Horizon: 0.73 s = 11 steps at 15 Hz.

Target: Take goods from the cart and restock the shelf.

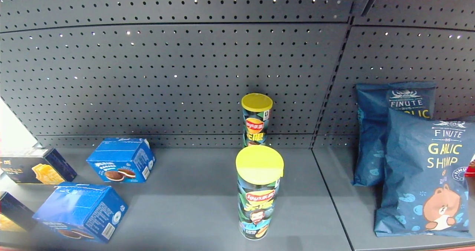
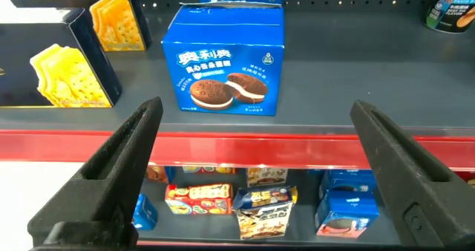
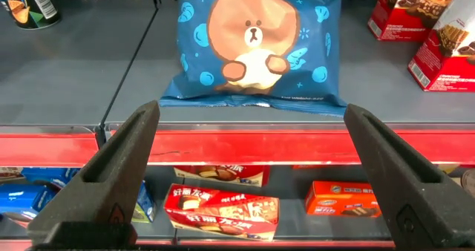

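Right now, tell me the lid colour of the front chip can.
Yellow-green lid, clearest in the head view.

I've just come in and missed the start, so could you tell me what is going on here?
Nothing is held right now. The left gripper and right gripper are both open and empty, facing the red shelf edge. On the shelf are chip cans, blue cookie boxes and snack bags.

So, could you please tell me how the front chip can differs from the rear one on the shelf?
The rear can stands at the pegboard back; the front can stands nearer the shelf's edge. The rear can's lid is deeper yellow; the front can's lid is paler, greenish. The front can shows whole and hides the rear can's base. Both stand upright, lidded, in the same dark wrap.
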Motion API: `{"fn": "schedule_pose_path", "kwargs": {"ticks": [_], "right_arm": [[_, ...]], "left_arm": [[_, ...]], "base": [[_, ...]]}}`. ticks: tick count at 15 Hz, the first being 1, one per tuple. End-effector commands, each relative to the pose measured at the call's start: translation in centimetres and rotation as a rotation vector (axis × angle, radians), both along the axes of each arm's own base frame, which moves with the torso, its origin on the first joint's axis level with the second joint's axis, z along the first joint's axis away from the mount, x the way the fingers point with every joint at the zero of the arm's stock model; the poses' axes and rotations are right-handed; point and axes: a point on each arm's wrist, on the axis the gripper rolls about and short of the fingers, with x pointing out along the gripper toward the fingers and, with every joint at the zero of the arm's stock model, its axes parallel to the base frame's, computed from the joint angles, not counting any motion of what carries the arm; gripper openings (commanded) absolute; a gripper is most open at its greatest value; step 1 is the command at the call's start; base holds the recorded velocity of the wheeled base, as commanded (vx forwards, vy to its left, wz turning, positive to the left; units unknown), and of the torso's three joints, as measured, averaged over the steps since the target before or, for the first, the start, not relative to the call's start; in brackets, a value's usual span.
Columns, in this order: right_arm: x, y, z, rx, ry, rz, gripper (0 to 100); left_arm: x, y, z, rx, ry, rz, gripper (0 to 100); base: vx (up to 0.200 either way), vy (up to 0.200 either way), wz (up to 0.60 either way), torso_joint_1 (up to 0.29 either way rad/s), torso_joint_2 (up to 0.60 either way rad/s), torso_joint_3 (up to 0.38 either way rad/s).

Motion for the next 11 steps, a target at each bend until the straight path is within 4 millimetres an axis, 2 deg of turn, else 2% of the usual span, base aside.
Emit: {"fn": "schedule_pose_path", "kwargs": {"ticks": [1,11], "right_arm": [[0.01,0.0,0.0,0.0,0.001,0.0,100],[0.01,0.0,0.0,-0.002,0.001,0.002,100]], "left_arm": [[0.01,0.0,0.01,0.0,0.001,0.0,100],[0.01,0.0,0.01,0.0,0.001,0.0,100]], "base": [[0.0,0.0,0.0,0.0,0.0,0.0],[0.0,0.0,0.0,0.0,0.0,0.0]]}}
